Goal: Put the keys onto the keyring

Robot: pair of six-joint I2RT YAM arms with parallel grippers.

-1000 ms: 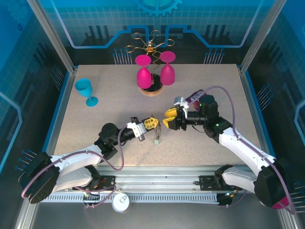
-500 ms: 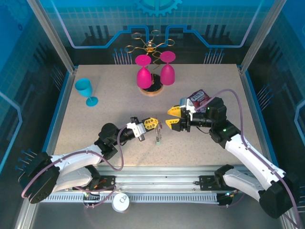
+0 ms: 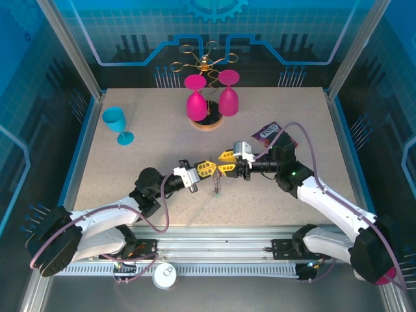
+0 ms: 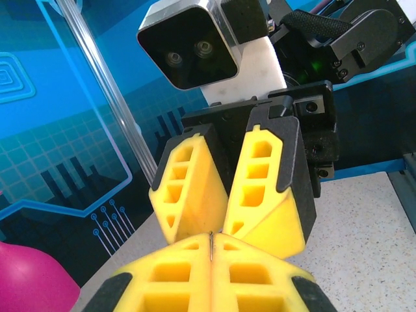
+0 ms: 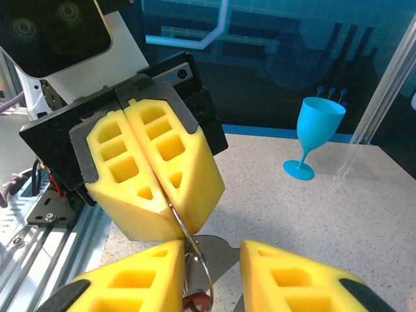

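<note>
Top view, table (image 3: 149, 162): flat, pale, speckled like stone, blue rim. The two arms meet tip to tip about the centre

Left gripper (image 3: 209, 168): 2 yellow wedge fingers, moulded with square pockets, backed by black shells. They are pressed flat together, with a thin wire of the keyring (image 5: 196, 270) clamped in the seam. The ring is silvery and rounded and hangs at 6 o'clock of the fingertips, off the table

Right gripper (image 3: 225, 164): 2 fingers of the same make, standing a narrow gap apart. The ring and a flat silvery piece sit at that gap. Whether the pads press on the metal: cannot tell

Keys (image 3: 218, 186): a thin silvery string dangling at 6 o'clock of the meeting point, its lower end well above the table. In the right wrist view a red bit shows under the ring. Number of keys: too small to count

Other items:
- 1 goblet (image 3: 117, 123), blue, smooth plastic look, upright on a round foot, at 10 o'clock of the grippers, well apart
- 1 rack (image 3: 203, 64), gold wire loops on a round wooden base, at 12 o'clock
- 2 glasses (image 3: 195, 104), magenta, glossy, hung bowl-down on the rack, side by side
- 1 packet (image 3: 268, 132), purple, shiny, lying flat at 2 o'clock, just beside the right wrist
</note>
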